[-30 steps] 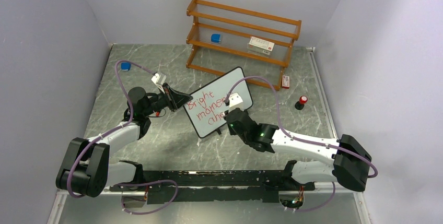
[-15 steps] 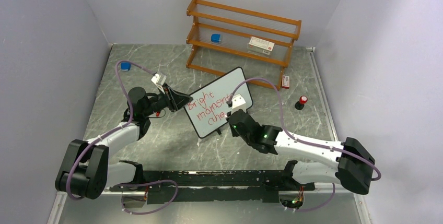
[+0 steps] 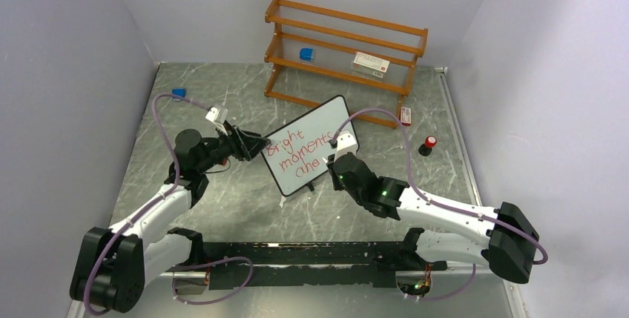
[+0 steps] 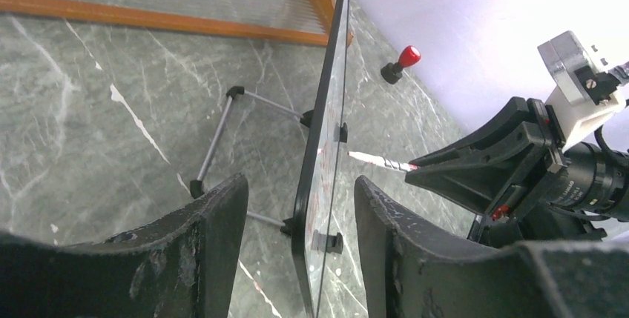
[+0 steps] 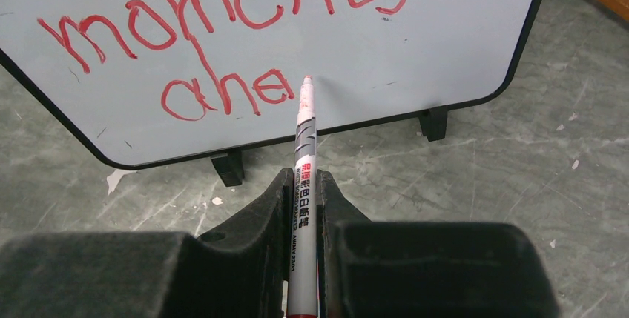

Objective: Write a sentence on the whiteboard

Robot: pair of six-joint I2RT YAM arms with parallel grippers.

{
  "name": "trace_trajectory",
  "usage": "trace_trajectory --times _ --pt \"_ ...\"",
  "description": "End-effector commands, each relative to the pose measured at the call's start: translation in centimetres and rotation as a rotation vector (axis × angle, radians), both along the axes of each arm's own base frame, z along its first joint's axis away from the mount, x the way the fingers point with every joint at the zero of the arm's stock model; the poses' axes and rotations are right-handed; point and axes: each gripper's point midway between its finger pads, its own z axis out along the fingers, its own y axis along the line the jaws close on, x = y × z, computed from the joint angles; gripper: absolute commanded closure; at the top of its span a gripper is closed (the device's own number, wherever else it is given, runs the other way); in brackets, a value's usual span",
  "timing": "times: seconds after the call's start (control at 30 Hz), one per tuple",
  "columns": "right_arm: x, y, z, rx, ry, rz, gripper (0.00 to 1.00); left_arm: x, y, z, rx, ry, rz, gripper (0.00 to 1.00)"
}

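Whiteboard (image 3: 310,147), glossy, round-cornered, is being straddled by parted left jaws; a slim marker (image 5: 305,151), rear hidden, being pinched by right jaws.

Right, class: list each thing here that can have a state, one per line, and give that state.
whiteboard: upright on its feet, partly written in red
marker: uncapped, tip at the whiteboard just after "ahe"
right pincer: shut on the marker
left pincer: open, astride the whiteboard's edge, gaps on both sides
red-topped piece: standing upright, apart from the whiteboard
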Motion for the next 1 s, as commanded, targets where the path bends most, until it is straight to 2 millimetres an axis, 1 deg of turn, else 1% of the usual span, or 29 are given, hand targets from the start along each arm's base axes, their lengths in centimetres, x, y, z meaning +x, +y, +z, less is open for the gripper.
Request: trace_trajectory --times 0.0,0.07,0.23,0.4,0.5,0.6,0.7,0.8,0.97 --pt "0.4 -0.2 0.4 0.017 -0.026 -0.011 1.0 -1.3 0.2 -1.1 -0.036 0.062 0.021 0.42" --pt "0.5 -0.3 0.3 0.014 -0.03 -0.015 1.0 -1.7 -0.1 -1.6 -0.045 0.079 0.009 0.43" --pt "0.6 -0.4 0.5 0.02 -0.037 -0.016 1.0 -3.2 -1.2 -3.5 -0.049 0.134 -0.032 0.45" --pt "0.6 -0.4 0.4 0.023 -0.04 -0.015 1.0 -4.2 -1.5 -5.1 -0.031 0.161 -0.035 0.46" --pt "0.6 -0.3 0.3 0.024 -0.039 -0.012 1.0 -4.0 -1.4 -5.9 -0.02 0.168 -0.016 0.5" --pt "0.6 -0.3 0.2 0.024 -0.037 -0.01 1.0 -3.8 -1.5 -6.2 -0.033 0.163 -0.017 0.54" --pt "0.6 -0.4 0.2 0.02 -0.038 -0.012 1.0 -3.3 -1.6 -6.5 -0.016 0.162 -0.013 0.66" --pt "0.6 -0.7 0.2 0.009 -0.04 -0.018 1.0 -2.8 -1.2 -6.9 0.025 0.16 0.012 0.74" --pt "0.6 -0.6 -0.1 0.001 -0.039 -0.008 1.0 -1.5 -0.5 -6.2 0.11 0.106 0.047 0.84"
